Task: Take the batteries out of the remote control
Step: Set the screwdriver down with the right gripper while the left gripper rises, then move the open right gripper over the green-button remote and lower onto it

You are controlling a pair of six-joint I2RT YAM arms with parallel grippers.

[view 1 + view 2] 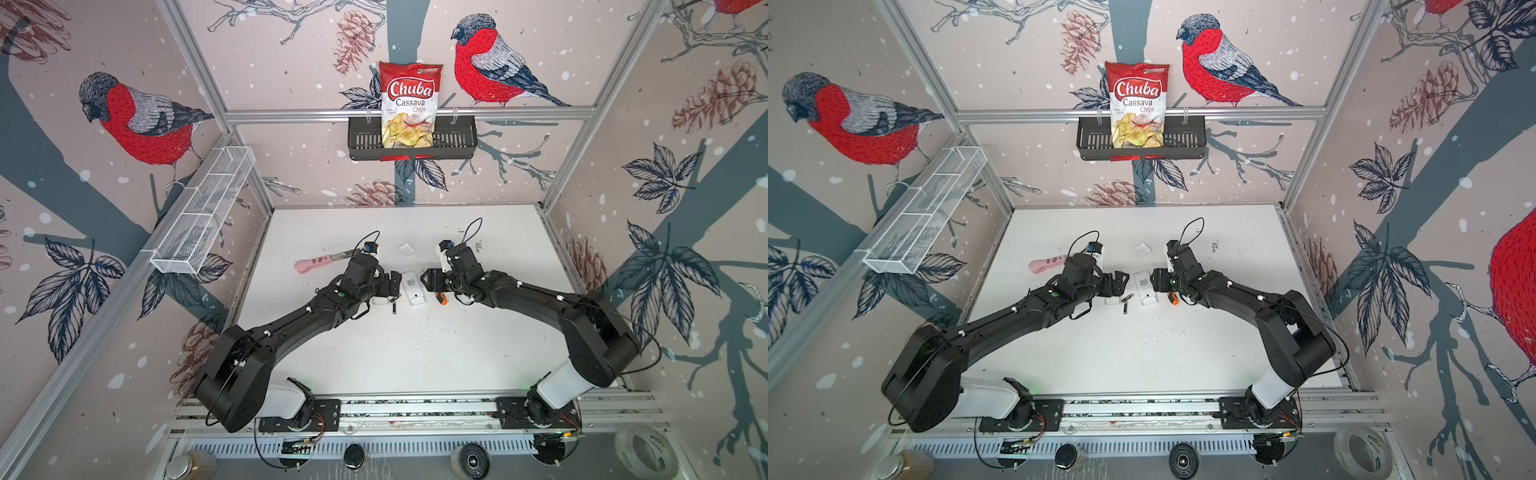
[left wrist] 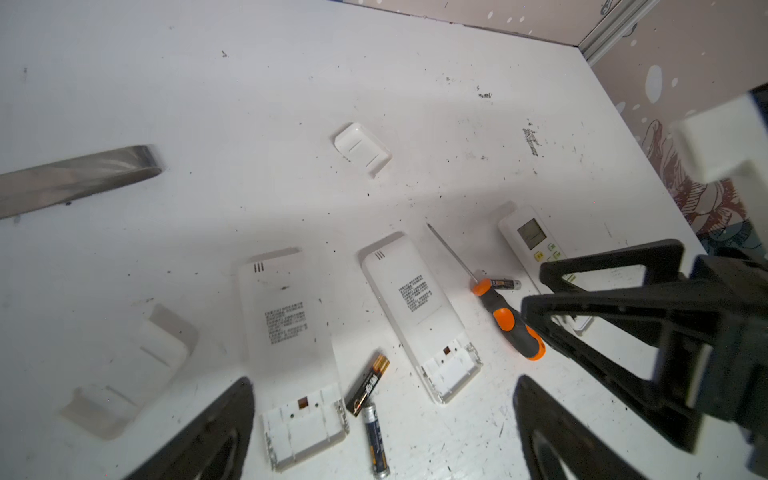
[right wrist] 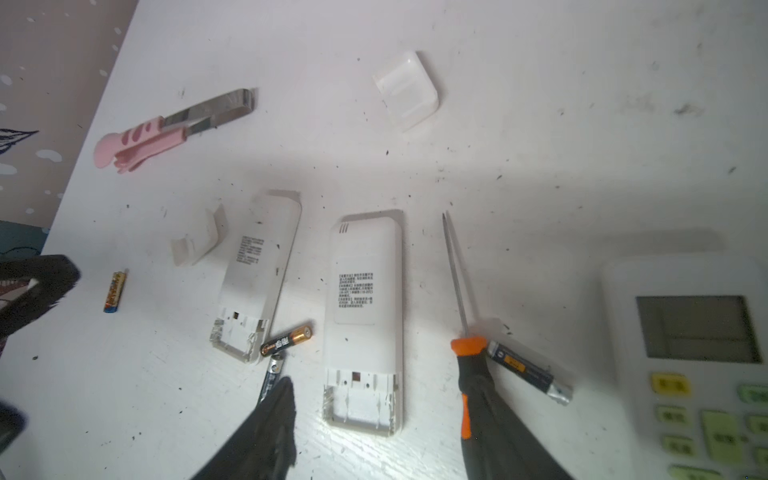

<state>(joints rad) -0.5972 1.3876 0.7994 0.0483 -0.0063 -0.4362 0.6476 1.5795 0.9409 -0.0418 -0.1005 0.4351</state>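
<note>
Two white remotes lie face down, their battery bays open and empty: one [image 2: 286,332] beside my left gripper [image 2: 382,449], the middle one [image 3: 365,307] [image 1: 411,286] between both grippers. A third remote [image 3: 685,353] lies face up. Loose batteries rest on the table: two [image 2: 368,384] [image 2: 376,440] touching between the face-down remotes, one [image 3: 528,372] by the screwdriver [image 3: 469,361], one [image 3: 115,291] apart. My left gripper [image 1: 392,284] is open and empty. My right gripper [image 3: 374,449] [image 1: 428,278] stands open above the table, to the right of the middle remote, holding nothing.
Two white battery covers [image 2: 361,147] [image 2: 137,365] lie loose on the table. Pink-handled tongs [image 3: 141,145] rest at the back left. A black basket [image 1: 457,141] with a chips bag hangs on the rear wall; a white wire basket [image 1: 199,216] hangs on the left wall.
</note>
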